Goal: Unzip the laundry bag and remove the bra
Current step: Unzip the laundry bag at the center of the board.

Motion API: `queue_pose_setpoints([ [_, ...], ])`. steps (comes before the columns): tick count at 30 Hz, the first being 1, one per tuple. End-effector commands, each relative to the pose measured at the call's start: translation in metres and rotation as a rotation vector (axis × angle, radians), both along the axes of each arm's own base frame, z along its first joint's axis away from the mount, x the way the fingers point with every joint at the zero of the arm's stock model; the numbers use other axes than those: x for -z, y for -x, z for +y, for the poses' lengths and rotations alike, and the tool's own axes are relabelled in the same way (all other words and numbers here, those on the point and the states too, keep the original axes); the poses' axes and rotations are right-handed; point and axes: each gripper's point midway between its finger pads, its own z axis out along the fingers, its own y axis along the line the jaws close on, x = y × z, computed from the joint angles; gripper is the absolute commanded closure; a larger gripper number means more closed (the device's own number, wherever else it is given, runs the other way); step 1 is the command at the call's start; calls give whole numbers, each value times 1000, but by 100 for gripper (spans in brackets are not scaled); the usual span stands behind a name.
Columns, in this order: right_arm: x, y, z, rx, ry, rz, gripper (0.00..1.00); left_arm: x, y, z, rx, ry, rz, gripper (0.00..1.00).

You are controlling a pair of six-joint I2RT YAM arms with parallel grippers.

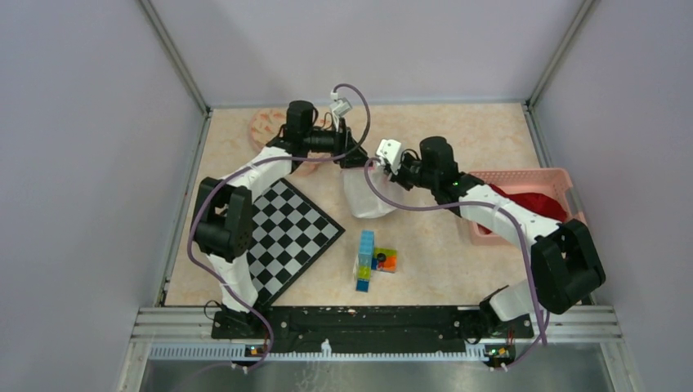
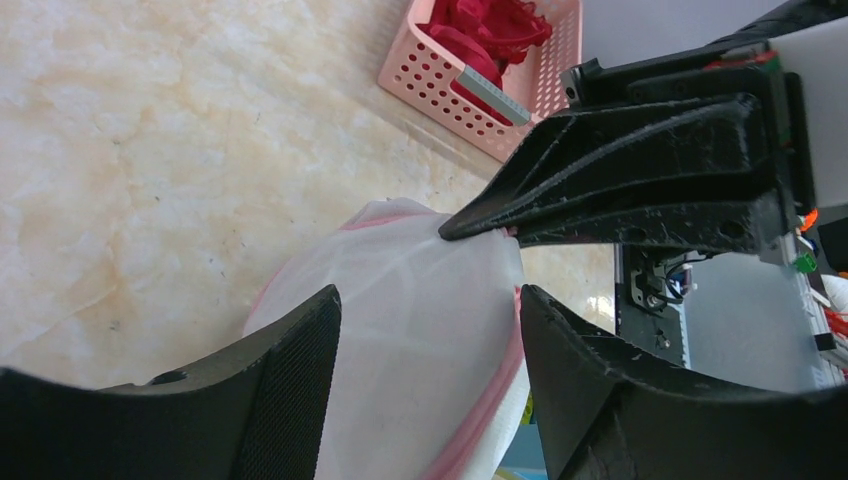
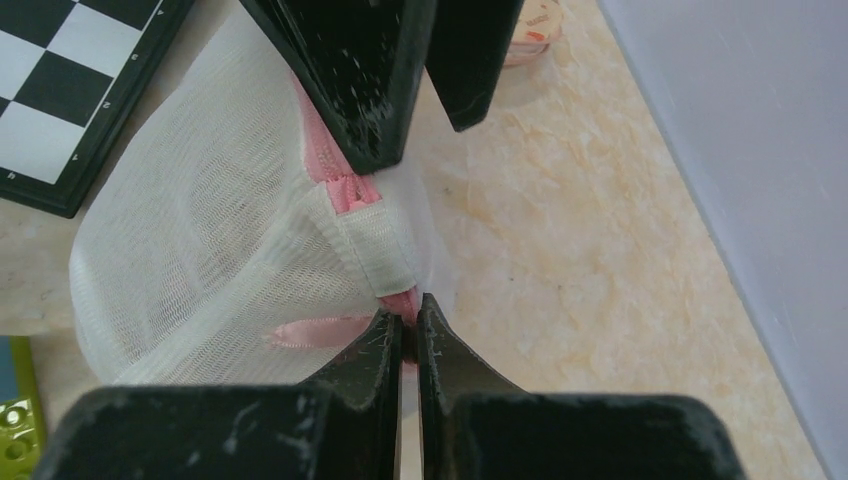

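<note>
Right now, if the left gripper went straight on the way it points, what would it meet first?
The white laundry bag, sitting between the left gripper's open fingers; just beyond it, the right gripper pinching the bag's edge, though depth is unclear.

Bright, even light; blurred near jaws.

Top view looks down from 6 o'clock on the worktop point(image 1: 478, 135). Both wrist views closely share the laundry bag point(image 2: 420, 325).

Black-and-white checkerboard point(image 1: 288, 233) lay left of coloured plastic toy blocks point(image 1: 365, 253); pink perforated plastic basket point(image 2: 450, 85) stood right.
</note>
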Motion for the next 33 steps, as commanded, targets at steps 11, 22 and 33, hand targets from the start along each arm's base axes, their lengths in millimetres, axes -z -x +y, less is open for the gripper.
queue_pose_setpoints([
  [11, -22, 7, 16, -6, -41, -12, 100, 28, 14, -10, -21, -65, 62, 38],
  [22, -18, 11, 12, 12, -45, 7, 100, 37, 25, -1, -52, -61, 135, 32],
  [33, -11, 13, 8, 21, -25, 17, 100, 21, 37, 6, 59, 26, 64, 44],
])
